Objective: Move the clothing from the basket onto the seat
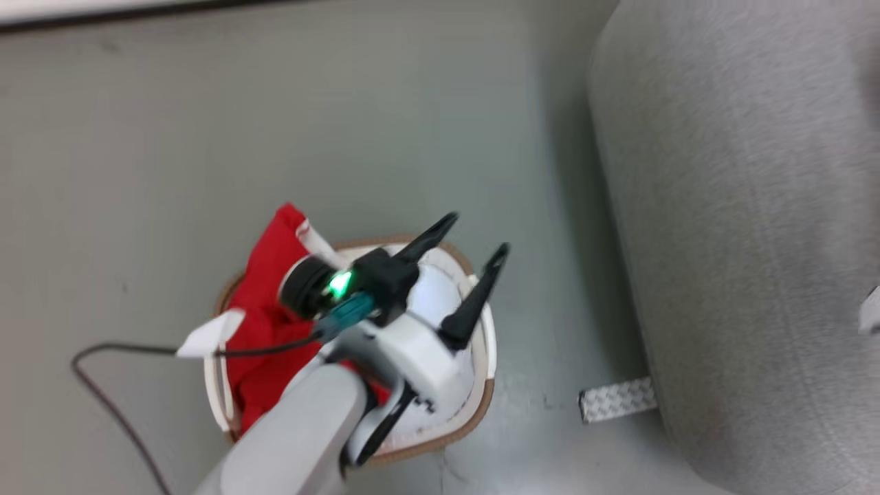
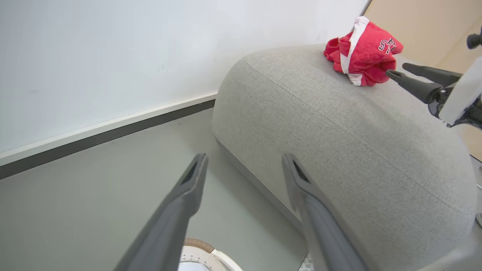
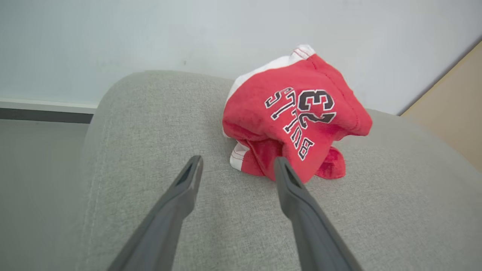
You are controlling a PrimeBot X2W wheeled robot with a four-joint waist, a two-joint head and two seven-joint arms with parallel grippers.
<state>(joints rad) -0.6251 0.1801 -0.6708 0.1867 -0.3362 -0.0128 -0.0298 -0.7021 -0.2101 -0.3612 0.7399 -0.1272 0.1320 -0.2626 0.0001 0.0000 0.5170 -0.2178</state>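
The left forearm extends from the near edge; the left pincer hovers released, fingers spread, above the basket. Red clothing fills the basket's left side. Farther right, the right pincer is released above the seat, fingertips just beside the "BULLS 23" garment resting there.

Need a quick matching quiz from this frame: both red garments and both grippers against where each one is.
Things:
1 printed garment
2 other red garment
3 left gripper
4 right gripper

Places:
A in the basket
B open, over the seat
C lying on the seat
D open, over the basket

Pairs: 1-C, 2-A, 3-D, 4-B
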